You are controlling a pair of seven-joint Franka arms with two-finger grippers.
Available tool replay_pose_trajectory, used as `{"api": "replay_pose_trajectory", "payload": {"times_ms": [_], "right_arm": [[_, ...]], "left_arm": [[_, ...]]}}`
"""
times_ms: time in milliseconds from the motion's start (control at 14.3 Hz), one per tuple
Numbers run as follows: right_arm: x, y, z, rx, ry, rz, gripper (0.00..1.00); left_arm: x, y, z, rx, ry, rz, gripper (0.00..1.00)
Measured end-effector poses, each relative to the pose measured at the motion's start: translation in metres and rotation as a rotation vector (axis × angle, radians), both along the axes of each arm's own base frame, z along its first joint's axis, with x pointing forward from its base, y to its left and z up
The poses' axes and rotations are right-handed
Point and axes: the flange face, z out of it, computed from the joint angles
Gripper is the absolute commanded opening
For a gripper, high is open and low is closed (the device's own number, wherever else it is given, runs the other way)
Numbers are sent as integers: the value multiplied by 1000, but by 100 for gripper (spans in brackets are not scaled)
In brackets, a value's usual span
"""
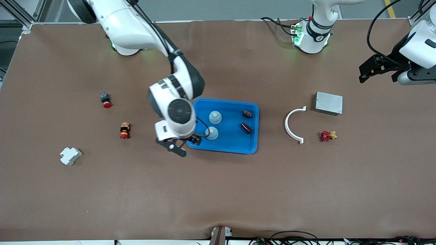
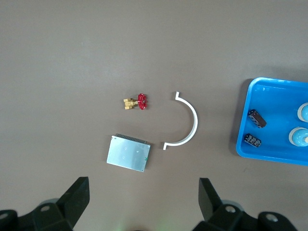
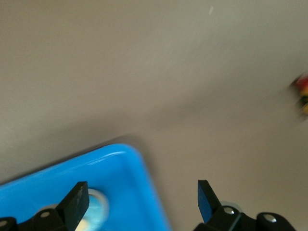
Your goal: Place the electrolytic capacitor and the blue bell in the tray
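I see two blue bells (image 1: 215,117) and two capacitors (image 1: 246,127) in the tray (image 1: 235,148). My right gripper (image 1: 177,144) hangs over its 7 o'clock corner, fingers wide, empty. Left gripper (image 1: 369,72) waits, spread, empty.

Brown matte table (image 1: 218,190) under even light, grey floor along the top edge, aluminium frame rail (image 1: 20,13) at one corner.

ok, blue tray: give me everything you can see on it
The tray is a shallow bright-blue rectangle, plastic by its look, with rounded corners and a raised rim. It lies flat mid-table. Inside sit two blue bells toward the right arm's end, and two dark capacitors toward the left arm's end. The open right gripper hangs over its corner, empty. Nothing outside touches it.
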Motion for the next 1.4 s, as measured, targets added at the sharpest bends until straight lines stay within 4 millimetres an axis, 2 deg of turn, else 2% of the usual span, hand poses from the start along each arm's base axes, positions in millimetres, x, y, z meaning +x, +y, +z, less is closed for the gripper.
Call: {"api": "replay_pose_trajectory", "payload": {"times_ms": [140,280,490,630,769,1119,1189,1259,1399], "right_arm": [[19,-52,31,18,28,115,100],[37,-101,52,36,34,170,100],[49,-141,74,43,17,233,100],[51,-164,91,42,21,279,100],[52,-196,109,47,36,328,100],[59,-329,140,83,68,408,100],[57,-350,149,88,62,402,100],[53,-365,159,90,58,392,100],[42,-378,186,91,33,378,100]], "left_arm": [[0,1,1,0,-1,1,100],[-1,1,1,0,-2,1,100],[-1,1,1,0,2,0,100],[-2,1,0,2,9,-1,100],[-2,1,0,2,11,-1,100],[-2,1,1,2,11,-1,100],[-3,1,1,2,10,-1,100],[-3,1,2,2,9,-1,100],[-3,1,3,1,7,1,100]]}}
